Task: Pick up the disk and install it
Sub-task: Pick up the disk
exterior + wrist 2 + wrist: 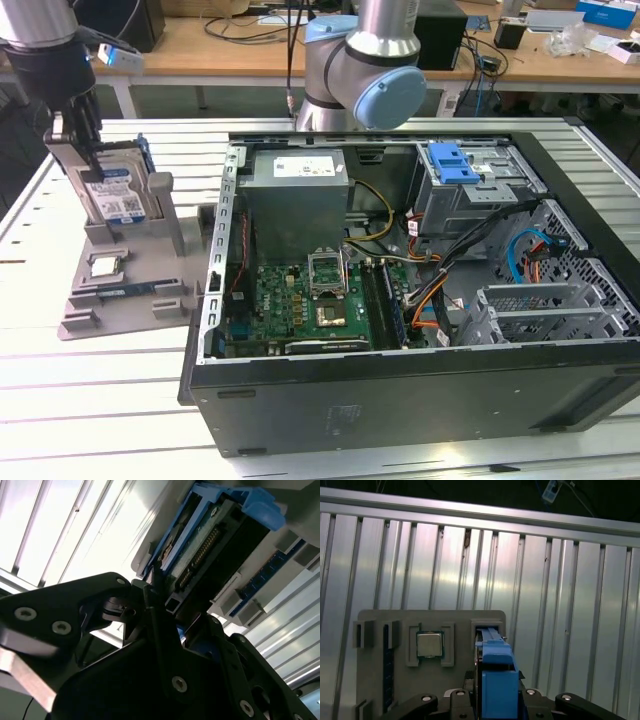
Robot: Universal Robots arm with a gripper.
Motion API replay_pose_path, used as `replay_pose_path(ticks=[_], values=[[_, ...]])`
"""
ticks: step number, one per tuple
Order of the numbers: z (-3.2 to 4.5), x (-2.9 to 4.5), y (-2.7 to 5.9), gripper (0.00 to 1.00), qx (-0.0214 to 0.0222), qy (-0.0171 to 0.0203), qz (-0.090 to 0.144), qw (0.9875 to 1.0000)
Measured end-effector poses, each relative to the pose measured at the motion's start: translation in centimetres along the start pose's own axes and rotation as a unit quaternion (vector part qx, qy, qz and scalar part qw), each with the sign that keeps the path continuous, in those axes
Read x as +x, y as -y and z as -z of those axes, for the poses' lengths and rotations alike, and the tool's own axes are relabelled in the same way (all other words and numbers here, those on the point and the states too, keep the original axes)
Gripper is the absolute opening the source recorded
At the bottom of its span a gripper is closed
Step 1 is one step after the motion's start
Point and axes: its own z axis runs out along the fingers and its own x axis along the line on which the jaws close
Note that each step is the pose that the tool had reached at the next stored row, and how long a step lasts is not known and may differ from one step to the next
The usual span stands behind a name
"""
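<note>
Claw at the disk: pickup not finished, install not begun.

Claw (85, 148) is hanging at the top edge of the disk (112, 195), sitting astride its blue bracket; I cannot tell whether it is clamping the disk or only sitting around it. Disk is standing upright in its slot in the grey holder (120, 295), directly under the claw, and is not looking lifted in the exterior view. Small chip (429, 644) is lying in its own pocket of the holder, just beside the claw. Open computer case (400, 400) is sitting on the tabletop (100, 400) well apart from the claw, toward the exterior view's right, with its drive cage (470, 195) under a blue latch. Judging from this, lifting, carrying and seating the disk are all remaining.
</note>
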Motion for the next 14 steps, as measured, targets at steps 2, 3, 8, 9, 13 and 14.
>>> replay_pose_path(ticks=[2, 3, 8, 9, 13, 14], values=[[0.46, 0.0, -0.02, 0.37, 0.0001, 0.0, 0.0, 1.0], [0.74, 0.0, -0.03, 0.37, 0.0, 0.0, 0.0, 1.0], [2.31, 0.01, -0.1, 0.37, 0.0, 0.0, 0.0, 1.0], [2.56, 0.01, -0.12, 0.37, 0.0, 0.0, 0.0, 1.0], [4.16, 0.02, -0.19, 0.37, 0.0001, 0.0, 0.0, 1.0], [4.61, 0.02, -0.21, 0.37, 0.0, 0.0, 0.0, 1.0]])
